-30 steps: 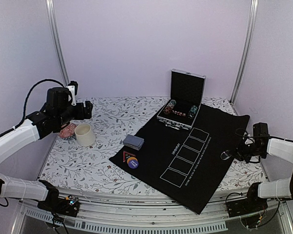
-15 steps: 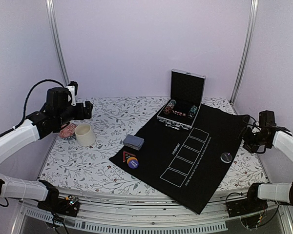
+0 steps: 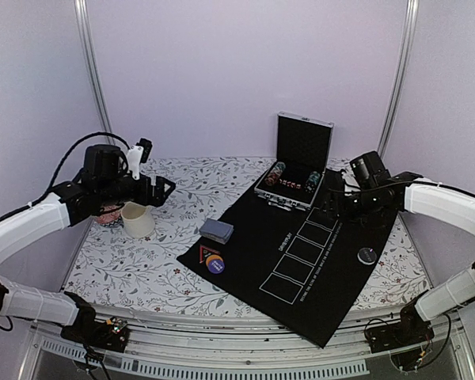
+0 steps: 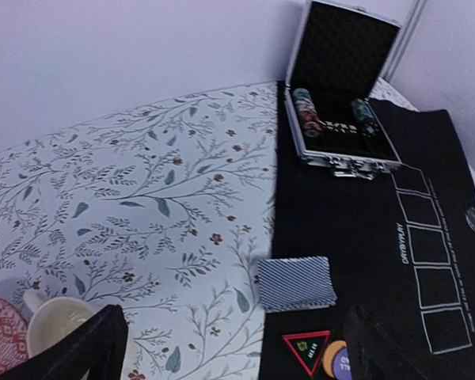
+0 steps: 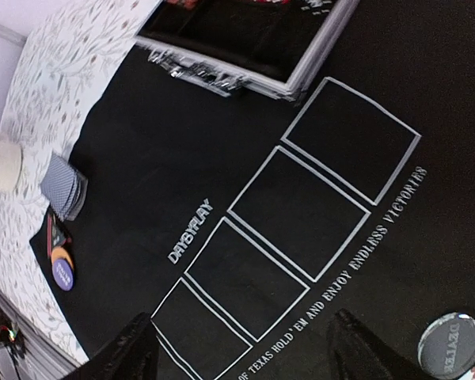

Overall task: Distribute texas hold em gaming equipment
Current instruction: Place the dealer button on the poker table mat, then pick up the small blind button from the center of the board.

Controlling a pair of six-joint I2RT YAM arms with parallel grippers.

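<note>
In the top view, the left gripper (image 3: pixel 161 191) is hovering over the floral tablecloth (image 3: pixel 142 269) at the left, near the cream cup (image 3: pixel 138 219). Its fingers are standing wide apart and are holding nothing. The right gripper (image 3: pixel 333 208) is hanging over the far right part of the black mat (image 3: pixel 301 269); how wide it is cannot be told here. The deck of cards (image 3: pixel 216 230) is lying on the left corner of the mat. The triangular button (image 3: pixel 208 253) and the orange and purple disc (image 3: pixel 215 264) are lying just nearer than the deck. The poker chips (image 3: pixel 293 180) are sitting in rows inside the open aluminium case (image 3: pixel 303 142) at the far edge. The dealer button (image 3: pixel 367 255) is lying on the right of the mat.

In the left wrist view, the left gripper (image 4: pixel 233 317) is showing both fingers (image 4: pixel 91 352) spread wide, empty, above the floral tablecloth.

In the right wrist view, the right gripper (image 5: pixel 245 321) is open with nothing between its fingers (image 5: pixel 131 356), above the printed card boxes. The dealer button (image 5: pixel 450 346) is lying on the mat beside the right-hand finger, not touching it.
</note>
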